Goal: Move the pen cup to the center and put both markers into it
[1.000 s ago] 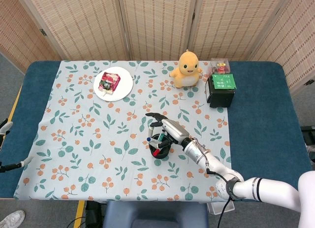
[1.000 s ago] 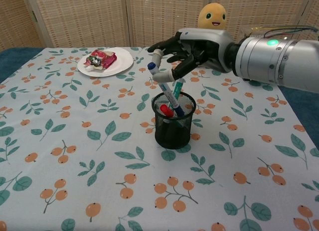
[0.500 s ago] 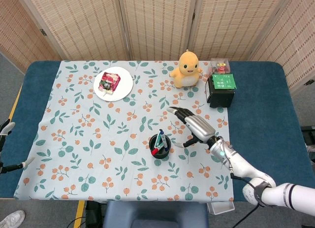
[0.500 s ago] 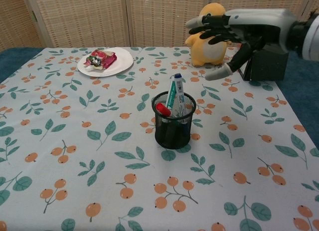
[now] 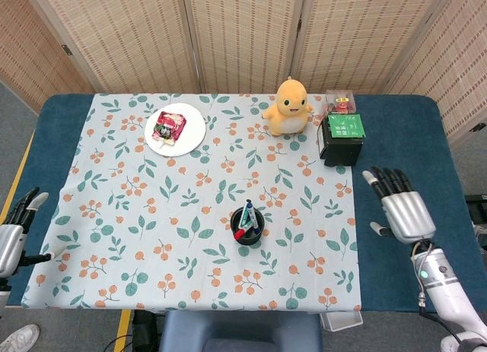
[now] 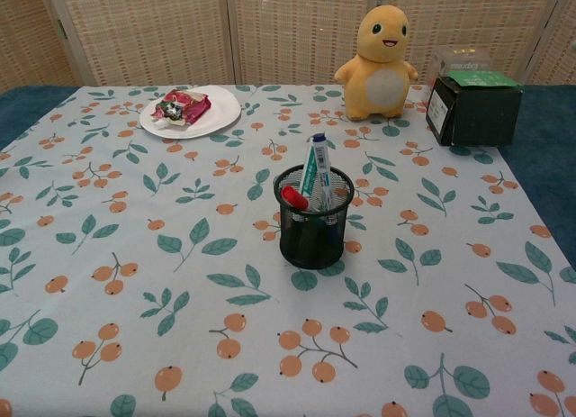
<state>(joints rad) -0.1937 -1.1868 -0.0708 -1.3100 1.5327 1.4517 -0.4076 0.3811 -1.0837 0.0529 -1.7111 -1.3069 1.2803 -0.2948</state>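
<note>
The black mesh pen cup (image 5: 248,227) (image 6: 312,221) stands upright near the middle of the floral tablecloth. Three markers stand in it: a blue-capped one (image 6: 319,167) leaning upright, a green one beside it and a red-capped one (image 6: 293,198) lower at its left side. My right hand (image 5: 401,207) hovers over the blue table edge far to the right of the cup, fingers spread and holding nothing. At the left edge of the head view my left hand (image 5: 14,234) hovers over the table's left edge, fingers apart and empty. Neither hand shows in the chest view.
A white plate (image 5: 192,131) (image 6: 220,113) with a snack packet sits at the back left. A yellow plush toy (image 5: 289,106) (image 6: 382,52) and a black box (image 5: 342,139) (image 6: 475,106) with a green top stand at the back right.
My right hand let go of the blue-capped marker in the cup, then pulled away to the right and off the cloth. The left hand sank slightly.
</note>
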